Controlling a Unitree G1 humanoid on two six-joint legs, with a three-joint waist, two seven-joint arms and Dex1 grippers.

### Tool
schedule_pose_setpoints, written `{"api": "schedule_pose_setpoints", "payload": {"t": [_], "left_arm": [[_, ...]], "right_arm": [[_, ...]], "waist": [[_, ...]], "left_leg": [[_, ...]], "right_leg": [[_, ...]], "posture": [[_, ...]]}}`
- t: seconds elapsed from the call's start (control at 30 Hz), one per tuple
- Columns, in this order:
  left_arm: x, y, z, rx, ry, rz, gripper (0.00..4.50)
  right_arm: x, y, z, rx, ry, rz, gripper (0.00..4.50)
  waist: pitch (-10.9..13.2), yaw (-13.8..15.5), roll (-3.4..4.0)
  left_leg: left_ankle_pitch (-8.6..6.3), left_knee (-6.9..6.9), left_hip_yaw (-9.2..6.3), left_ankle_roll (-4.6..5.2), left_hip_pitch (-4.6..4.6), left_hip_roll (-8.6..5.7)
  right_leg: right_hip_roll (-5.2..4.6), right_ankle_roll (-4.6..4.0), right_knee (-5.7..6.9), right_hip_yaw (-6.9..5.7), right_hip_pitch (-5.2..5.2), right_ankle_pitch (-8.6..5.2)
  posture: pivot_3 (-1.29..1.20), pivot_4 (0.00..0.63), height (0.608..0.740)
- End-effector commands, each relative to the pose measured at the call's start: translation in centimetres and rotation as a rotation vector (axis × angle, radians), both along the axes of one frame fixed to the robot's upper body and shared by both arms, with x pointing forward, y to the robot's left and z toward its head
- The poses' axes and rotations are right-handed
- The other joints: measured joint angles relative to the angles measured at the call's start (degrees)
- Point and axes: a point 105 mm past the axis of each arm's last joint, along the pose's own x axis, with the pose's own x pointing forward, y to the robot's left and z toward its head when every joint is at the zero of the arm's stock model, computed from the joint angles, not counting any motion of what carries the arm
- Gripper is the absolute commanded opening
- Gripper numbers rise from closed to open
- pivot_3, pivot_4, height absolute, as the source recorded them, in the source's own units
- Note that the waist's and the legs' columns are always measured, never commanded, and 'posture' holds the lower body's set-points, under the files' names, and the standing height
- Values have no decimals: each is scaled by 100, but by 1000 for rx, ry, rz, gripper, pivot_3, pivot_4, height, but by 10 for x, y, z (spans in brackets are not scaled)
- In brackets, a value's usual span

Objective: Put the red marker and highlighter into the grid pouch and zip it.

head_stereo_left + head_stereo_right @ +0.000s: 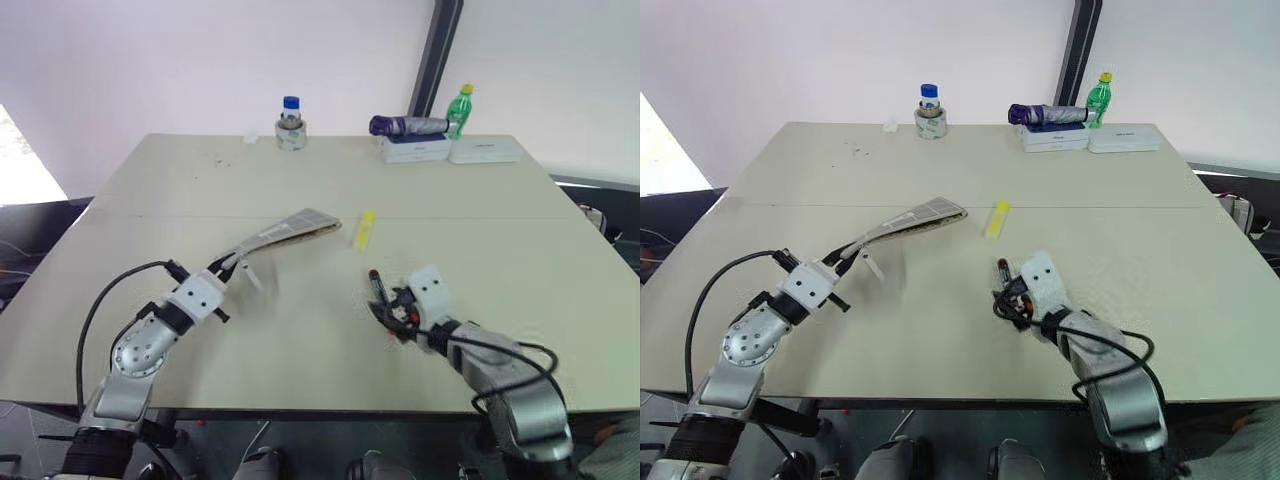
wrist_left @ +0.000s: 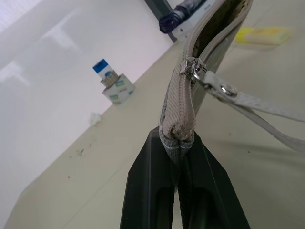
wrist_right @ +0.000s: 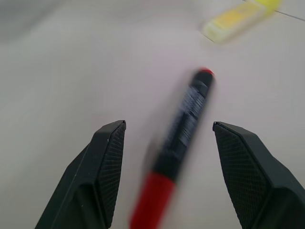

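Observation:
My left gripper [image 1: 225, 268] is shut on one end of the grid pouch [image 1: 292, 229] and holds that end up off the table, and the far end is in the air too, over the table's middle. In the left wrist view the black fingers [image 2: 152, 191] pinch the pouch [image 2: 177, 133] at its zipper end, and the zipper pull [image 2: 196, 71] sits a little way along. The yellow highlighter [image 1: 365, 229] lies just right of the pouch's far end. The red marker [image 3: 183, 126] lies on the table between the fingers of my open right gripper [image 3: 169, 124], touching neither of them.
At the table's far edge stand a blue-capped bottle on a tape roll [image 1: 290, 126], a purple folded umbrella [image 1: 408, 125] on white boxes [image 1: 480, 150], and a green bottle [image 1: 459, 108]. The table's front edge [image 1: 300, 405] runs close under both arms.

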Motion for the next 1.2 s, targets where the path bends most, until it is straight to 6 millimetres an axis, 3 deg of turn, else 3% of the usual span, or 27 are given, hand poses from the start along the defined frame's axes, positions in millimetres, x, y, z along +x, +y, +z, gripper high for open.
{"api": "schedule_pose_setpoints", "payload": {"t": [0.03,0.2,0.47,0.57,0.7,0.87,1.0,1.1,1.2], "left_arm": [[-2,0,11,8,-52,-23,0],[-1,-1,10,15,-50,-36,0],[-2,-4,10,28,-51,-50,0],[-2,-4,10,27,-51,-49,0],[-2,-4,9,28,-49,-48,0],[-1,-2,9,23,-43,-44,0],[0,1,7,43,-17,-62,0],[1,1,6,39,2,-91,0],[3,0,5,46,7,-101,0]], "right_arm": [[-5,2,8,-12,-39,-20,3012],[-12,10,-6,68,24,-38,3012],[-9,9,-15,18,70,-32,3012],[-10,5,-28,22,142,-62,2160],[-5,-1,-34,9,141,-94,304],[11,9,7,67,-47,23,312],[30,-5,51,-124,-303,209,312],[33,-4,56,-194,-324,309,312],[30,9,53,-318,-357,441,312]], "waist": [[0,-3,0],[0,-3,-1],[0,3,-1],[-1,1,-2],[-6,2,-11],[-8,0,-15],[-5,0,-15],[-6,10,-16],[-6,4,-17]], "left_leg": [[0,0,0,0,0,0],[0,-5,0,1,-2,1],[0,0,0,1,-3,0],[0,-1,0,2,-3,0],[0,-1,0,2,-2,0],[0,4,0,2,-2,0],[0,3,1,3,-4,-2],[-1,1,2,4,-4,-2],[-1,-5,2,4,-3,-1]], "right_leg": [[1,0,0,0,0,0],[3,2,-1,0,-3,-1],[4,2,-2,0,-2,-1],[4,2,-3,0,-2,-1],[4,2,-3,0,0,-1],[4,2,-3,0,1,-1],[5,2,-5,0,-1,-1],[6,4,-6,0,-1,-2],[8,9,-7,-1,-2,-5]], "posture": [[0,150,737],[0,150,737],[0,150,737],[0,150,737],[0,150,737],[0,150,737],[0,150,737],[0,150,737],[0,150,737]]}}
